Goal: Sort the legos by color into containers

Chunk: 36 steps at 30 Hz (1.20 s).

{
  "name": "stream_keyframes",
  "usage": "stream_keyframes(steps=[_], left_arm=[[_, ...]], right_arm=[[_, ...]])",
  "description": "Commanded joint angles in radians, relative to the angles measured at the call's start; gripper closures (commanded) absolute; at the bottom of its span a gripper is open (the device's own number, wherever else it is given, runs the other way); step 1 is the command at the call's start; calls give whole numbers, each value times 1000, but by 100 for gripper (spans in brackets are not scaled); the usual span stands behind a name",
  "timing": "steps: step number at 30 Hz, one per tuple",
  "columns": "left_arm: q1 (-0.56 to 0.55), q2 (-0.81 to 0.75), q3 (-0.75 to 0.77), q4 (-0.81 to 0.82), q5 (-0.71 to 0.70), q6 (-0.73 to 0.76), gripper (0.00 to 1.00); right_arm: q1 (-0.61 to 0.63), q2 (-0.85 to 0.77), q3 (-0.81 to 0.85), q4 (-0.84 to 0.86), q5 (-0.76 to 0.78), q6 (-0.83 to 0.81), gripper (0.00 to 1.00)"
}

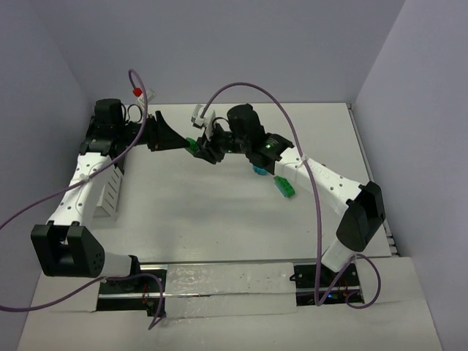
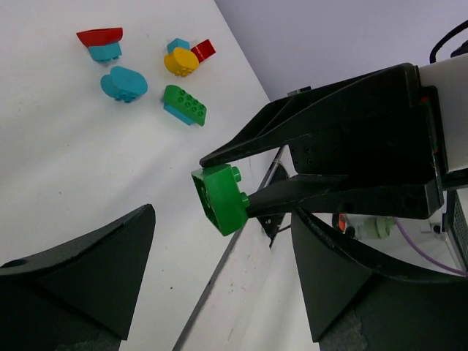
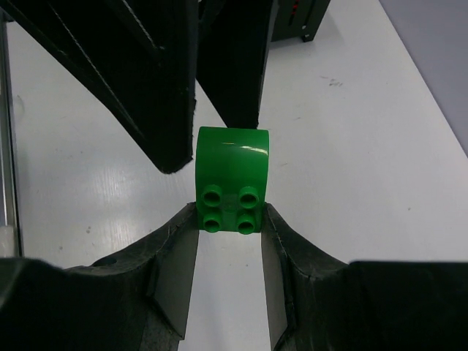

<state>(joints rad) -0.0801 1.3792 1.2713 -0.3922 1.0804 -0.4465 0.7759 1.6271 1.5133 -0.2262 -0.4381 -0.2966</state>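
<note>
Legos lie loose on the white table [image 1: 219, 212] right of centre, closest to the arm bases: a green-on-cyan brick pair [image 1: 285, 188], then a rounded cyan piece [image 1: 258, 170] just beyond it. The left wrist camera shows more of the same cluster, with a yellow round piece [image 2: 180, 62] touching a small red brick [image 2: 203, 50], and a red wedge [image 2: 100, 35] sitting atop another cyan block. On the left, at similar depth, a white slatted container [image 1: 110, 191] stands partly beneath the left arm. Farther back, over the middle of the table, the two arms meet tip to tip. The right gripper [image 3: 229, 213] is clamped on a green lego [image 3: 231, 172], its fingers pressing the brick's two sides, with four studs facing the wrist camera and the rounded end pointing away. The left gripper [image 1: 180, 141] faces it with jaws spread wide just beyond the brick, holding nothing. Whether a finger touches the brick cannot be told. The green lego hangs clear of the tabletop.
</note>
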Motion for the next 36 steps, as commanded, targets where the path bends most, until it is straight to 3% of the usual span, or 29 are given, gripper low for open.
stream_keyframes(steps=[1, 8, 19, 23, 25, 27, 29, 33, 36], left_arm=[[-9, -19, 17, -49, 27, 66, 16], [-32, 27, 65, -134, -17, 157, 26], [-40, 52, 81, -159, -22, 186, 52], [-39, 54, 83, -161, -23, 187, 75], [-36, 55, 87, -171, -36, 192, 96], [-21, 47, 88, -166, -39, 190, 100], [24, 31, 87, -143, -39, 171, 100], [155, 36, 122, -179, -49, 219, 100], [277, 78, 202, -280, -84, 315, 100]], right_arm=[[31, -61, -7, 29, 39, -73, 100], [53, -52, 18, 16, 68, -105, 100], [88, -56, 10, 24, 102, -142, 100], [93, -53, 13, 31, 116, -139, 100], [94, -53, 11, 33, 126, -133, 99], [94, -47, 14, 31, 150, -125, 87], [94, -44, 18, 21, 173, -120, 61], [93, -51, -2, 32, 217, -96, 19], [91, -60, -19, 36, 256, -88, 9]])
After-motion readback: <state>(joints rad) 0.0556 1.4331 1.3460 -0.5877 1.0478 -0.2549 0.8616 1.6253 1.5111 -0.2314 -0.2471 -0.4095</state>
